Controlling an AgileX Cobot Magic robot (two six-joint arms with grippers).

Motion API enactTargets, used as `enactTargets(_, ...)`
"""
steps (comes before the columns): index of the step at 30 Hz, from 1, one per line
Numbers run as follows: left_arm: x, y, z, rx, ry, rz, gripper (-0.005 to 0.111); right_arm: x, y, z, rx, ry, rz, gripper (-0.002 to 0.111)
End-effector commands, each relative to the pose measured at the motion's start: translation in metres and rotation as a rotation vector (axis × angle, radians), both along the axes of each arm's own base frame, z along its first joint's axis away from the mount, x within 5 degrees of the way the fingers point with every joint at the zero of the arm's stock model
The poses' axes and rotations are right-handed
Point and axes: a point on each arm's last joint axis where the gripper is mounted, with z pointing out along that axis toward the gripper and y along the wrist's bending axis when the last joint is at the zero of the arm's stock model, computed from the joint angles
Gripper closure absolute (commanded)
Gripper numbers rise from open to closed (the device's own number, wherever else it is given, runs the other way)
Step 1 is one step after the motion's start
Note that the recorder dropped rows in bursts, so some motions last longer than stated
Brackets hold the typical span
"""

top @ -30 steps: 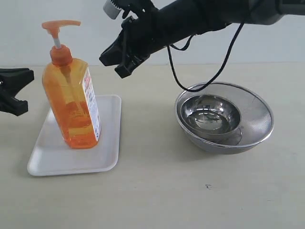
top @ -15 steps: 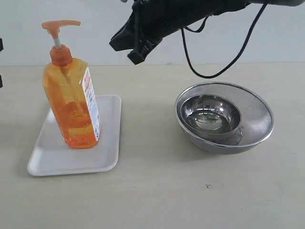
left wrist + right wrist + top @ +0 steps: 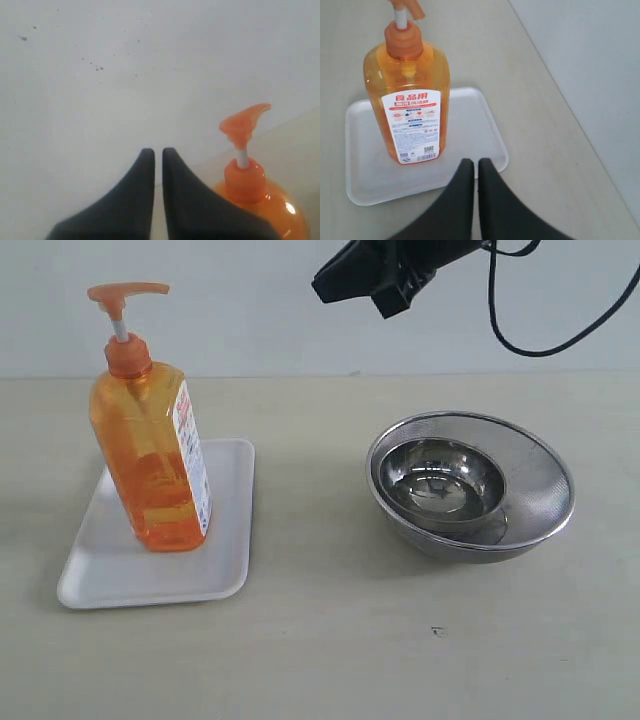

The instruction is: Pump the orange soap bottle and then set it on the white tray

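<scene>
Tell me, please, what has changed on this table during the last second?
The right gripper rose and drew back to the right, away from the orange soap bottle. The left gripper withdrew out of the exterior view. Nothing was grasped or released. The bottle stays upright on the white tray; the steel bowl did not move.

Showing matte black all over the right gripper (image 3: 476, 162), with two smooth fingers (image 3: 457, 205) swelling into broad bases and narrowing into rounded tips. Repeating that same dark wedge shape on the left gripper (image 3: 158, 152), looking slightly greyer in the light. Trailing a thin black cable (image 3: 540, 354) in a hanging loop off the bulky black right arm (image 3: 435, 252).
</scene>
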Motion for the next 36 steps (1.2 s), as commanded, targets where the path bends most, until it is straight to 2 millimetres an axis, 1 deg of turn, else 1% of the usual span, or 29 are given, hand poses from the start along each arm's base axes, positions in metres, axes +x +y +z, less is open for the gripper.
enactTargets(1,-0.0013,-0.0006,0.0026,-0.034,-0.007,-0.007,0.102,-0.0019,-0.0036,0.0063,0.021,0.035,-0.027,0.108)
enactTargets(6,-0.0013,-0.0006,0.0026,-0.034,-0.007,-0.007,0.102,0.0004,-0.0039,0.0073,0.048,0.075,-0.079,0.108)
enactTargets(36,-0.0013,-0.0006,0.0026,-0.034,-0.007,-0.007,0.102,0.0004,-0.0039,0.0073,0.051,0.084,-0.084,0.108)
